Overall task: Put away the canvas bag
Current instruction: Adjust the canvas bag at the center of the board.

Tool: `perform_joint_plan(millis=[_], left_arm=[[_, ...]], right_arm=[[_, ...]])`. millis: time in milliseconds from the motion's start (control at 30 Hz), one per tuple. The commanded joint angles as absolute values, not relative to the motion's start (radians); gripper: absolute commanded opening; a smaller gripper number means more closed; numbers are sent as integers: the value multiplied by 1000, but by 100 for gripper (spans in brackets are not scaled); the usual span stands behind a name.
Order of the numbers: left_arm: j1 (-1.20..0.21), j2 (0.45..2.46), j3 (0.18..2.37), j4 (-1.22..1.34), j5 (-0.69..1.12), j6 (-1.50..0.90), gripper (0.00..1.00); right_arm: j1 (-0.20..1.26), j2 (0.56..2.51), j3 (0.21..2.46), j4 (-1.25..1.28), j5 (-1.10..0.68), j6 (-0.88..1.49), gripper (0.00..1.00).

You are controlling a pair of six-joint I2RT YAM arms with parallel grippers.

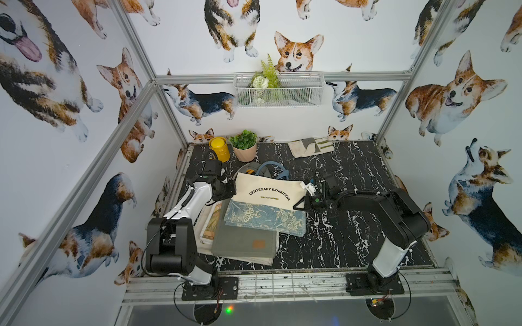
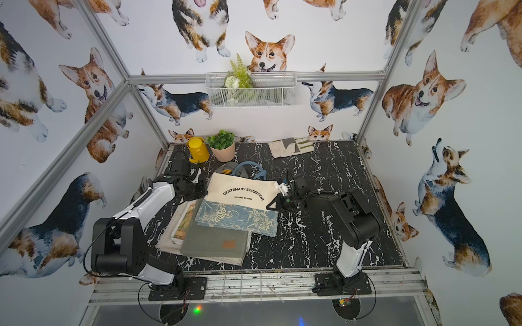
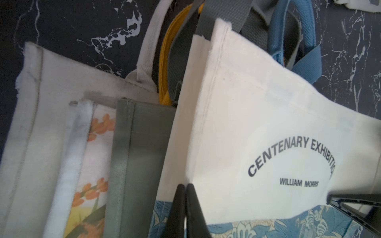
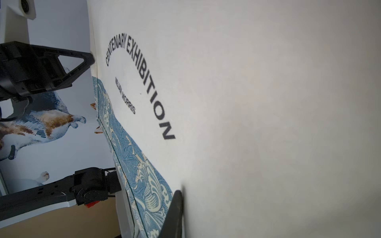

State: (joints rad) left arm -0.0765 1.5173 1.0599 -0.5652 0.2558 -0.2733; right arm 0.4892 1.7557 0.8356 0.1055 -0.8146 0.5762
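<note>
Canvas bag [image 1: 268, 194], cream with "CENTENARY EXHIBITION" printed above a blue floral band, is held up over a stack of folded bags [image 1: 245, 242] on the black marble table [image 1: 353, 240], between the two arms. The left gripper [image 3: 186, 191] has its jaws pressed together, pinching the bag's cream edge on that side. The right gripper [image 1: 298, 205] is still closing on the bag's opposite edge.
</note>
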Motion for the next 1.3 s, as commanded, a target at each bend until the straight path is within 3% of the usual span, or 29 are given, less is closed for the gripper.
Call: perform_joint_plan(millis=[0,400,700,1000,1267], left_arm=[[-77,1492,1056,-547,277,-285,0],[-78,1427,1050,-592,280,-273,0],[-71,1225,1135,-804,140,-259,0],[-20,1142,1018,-868,70,-278,0],[69,1150,927,-786,59,-252,0]], right_arm=[[494,1728,850,46,-832,527,6],[521,1714,900,-83,-820,450,0],[671,1579,1027,-423,-737,342,0],[731,1638,993,-345,-734,406,0],[742,1735,1038,-363,-725,375,14]])
